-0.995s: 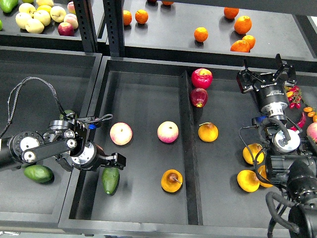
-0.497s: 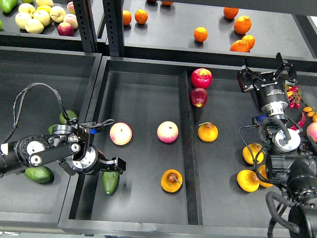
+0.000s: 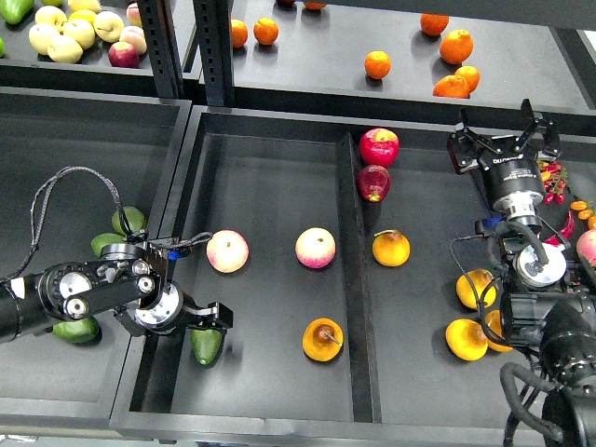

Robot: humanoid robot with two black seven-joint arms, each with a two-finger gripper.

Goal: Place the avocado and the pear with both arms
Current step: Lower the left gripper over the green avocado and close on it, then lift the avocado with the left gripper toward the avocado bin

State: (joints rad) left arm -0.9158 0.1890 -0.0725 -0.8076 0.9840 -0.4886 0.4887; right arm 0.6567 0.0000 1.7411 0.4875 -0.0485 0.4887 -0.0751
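The dark green avocado (image 3: 207, 348) lies in the left compartment of the centre tray (image 3: 270, 149), near its front left corner. My left gripper (image 3: 210, 317) sits right over the avocado's top. Its fingers look dark, and I cannot tell whether they grip the fruit. The pear (image 3: 323, 339), orange-yellow with a brown patch and stem, lies in the same compartment, to the right of the avocado. My right gripper (image 3: 503, 138) is open and empty, raised over the right tray, far from both fruits.
Two pink-and-cream fruits (image 3: 227, 250) (image 3: 316, 248) lie mid-compartment. A divider (image 3: 352, 279) splits the tray; two red apples (image 3: 379, 146) and an orange-yellow fruit (image 3: 391, 248) lie to its right. Lighter avocados (image 3: 130, 220) lie in the left tray. Oranges (image 3: 377, 64) sit on the back shelf.
My left arm has moved slightly down, its gripper now lower over the avocado's top. The avocado and pear stay in place. The right arm has not moved.
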